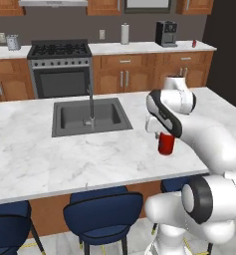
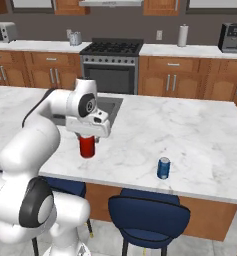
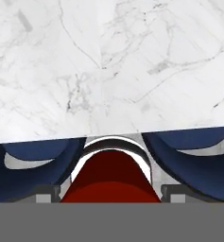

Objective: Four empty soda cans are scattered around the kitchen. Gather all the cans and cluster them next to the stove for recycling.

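Note:
A red soda can (image 1: 166, 145) sits upright between the fingers of my gripper (image 1: 165, 135), over the island counter near its front edge. The right base view shows the same can (image 2: 87, 148) under the hand (image 2: 87, 137). In the hand view the can's red body (image 3: 111, 172) fills the gap between the two dark fingertips (image 3: 48, 192), which press on its sides. Whether its base touches the marble I cannot tell. A second red can (image 1: 194, 43) stands far off on the back counter's right end. The stove (image 1: 59, 52) (image 2: 111, 47) is in the back wall run.
A blue can (image 2: 163, 168) stands on the island to the right of my hand. The grey sink (image 1: 89, 115) with its faucet lies left of the gripper. Blue stools (image 1: 103, 211) line the island's near side. A paper towel roll (image 1: 125, 34) and coffee machine (image 1: 166, 33) stand on the back counter.

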### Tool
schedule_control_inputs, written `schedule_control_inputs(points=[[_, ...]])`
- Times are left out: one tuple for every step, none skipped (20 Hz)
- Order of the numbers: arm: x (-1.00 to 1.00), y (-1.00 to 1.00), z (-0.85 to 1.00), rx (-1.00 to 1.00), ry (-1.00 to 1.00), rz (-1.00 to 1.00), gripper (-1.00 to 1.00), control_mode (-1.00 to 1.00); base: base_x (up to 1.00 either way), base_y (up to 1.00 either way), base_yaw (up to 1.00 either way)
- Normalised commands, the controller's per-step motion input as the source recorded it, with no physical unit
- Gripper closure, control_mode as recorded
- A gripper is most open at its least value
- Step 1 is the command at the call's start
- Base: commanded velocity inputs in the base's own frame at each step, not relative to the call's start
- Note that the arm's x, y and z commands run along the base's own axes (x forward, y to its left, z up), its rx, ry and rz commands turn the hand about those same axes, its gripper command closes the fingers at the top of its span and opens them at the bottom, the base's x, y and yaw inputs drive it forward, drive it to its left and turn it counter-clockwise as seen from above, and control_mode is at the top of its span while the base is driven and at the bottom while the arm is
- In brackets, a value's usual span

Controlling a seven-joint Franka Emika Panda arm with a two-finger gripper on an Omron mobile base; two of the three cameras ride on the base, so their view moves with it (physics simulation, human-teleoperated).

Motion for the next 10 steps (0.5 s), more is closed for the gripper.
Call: schedule_control_inputs(points=[[0.00, 0.72, -0.22, 0.01, 0.00, -0.05, 1.00, -1.00, 0.00, 0.00, 0.00], [0.00, 0.82, -0.27, 0.03, 0.00, -0.06, 1.00, -1.00, 0.00, 0.00, 0.00], [0.00, 0.00, 0.00, 0.00, 0.00, 0.00, 1.00, 1.00, 0.00, 0.90, -0.06], [0.00, 0.00, 0.00, 0.00, 0.00, 0.00, 1.00, 1.00, 0.00, 0.99, -0.07], [0.00, 0.00, 0.00, 0.00, 0.00, 0.00, 1.00, 1.00, 0.00, 0.99, -0.07], [0.00, 0.00, 0.00, 0.00, 0.00, 0.00, 1.00, 1.00, 0.00, 0.99, -0.07], [0.00, 0.00, 0.00, 0.00, 0.00, 0.00, 1.00, 1.00, 0.00, 0.99, -0.08], [0.00, 0.00, 0.00, 0.00, 0.00, 0.00, 1.00, 1.00, 0.00, 0.96, -0.09], [0.00, 0.00, 0.00, 0.00, 0.00, 0.00, 1.00, 1.00, 0.01, 0.95, -0.10], [0.00, 0.00, 0.00, 0.00, 0.00, 0.00, 1.00, 1.00, 0.02, 0.94, -0.10]])
